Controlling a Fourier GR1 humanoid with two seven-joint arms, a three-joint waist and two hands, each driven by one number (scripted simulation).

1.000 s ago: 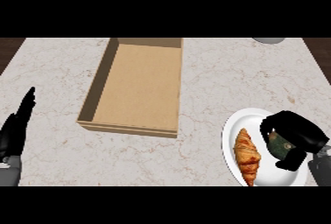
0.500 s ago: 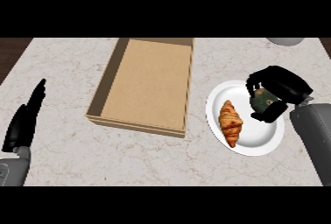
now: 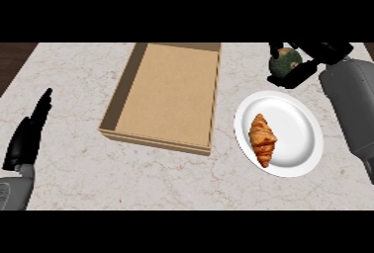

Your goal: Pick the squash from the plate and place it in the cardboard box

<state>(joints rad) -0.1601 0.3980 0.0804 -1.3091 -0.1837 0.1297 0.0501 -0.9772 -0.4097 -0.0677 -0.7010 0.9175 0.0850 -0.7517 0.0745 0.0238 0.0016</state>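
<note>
The squash [image 3: 284, 62], dark green and round, is held off the white plate [image 3: 292, 118], up at the far right of the head view. My right hand [image 3: 310, 62] is shut on it, fingers curled round its right side and partly hiding it. The cardboard box [image 3: 124, 106] lies open to the left of the plate, with a bare brown floor. The squash hangs to the right of the box's far corner, apart from it. My left hand [image 3: 27, 136] rests open at the left edge, fingers straight and pointing up.
A croissant [image 3: 262, 139] lies on the left half of the plate. The marble counter [image 3: 153, 173] runs along the near side, and a dark strip [image 3: 15, 62] shows past its far left edge.
My right hand has lifted the squash off the plate and carried it up and away from me. The croissant stays on the plate. The left hand keeps its pose.
</note>
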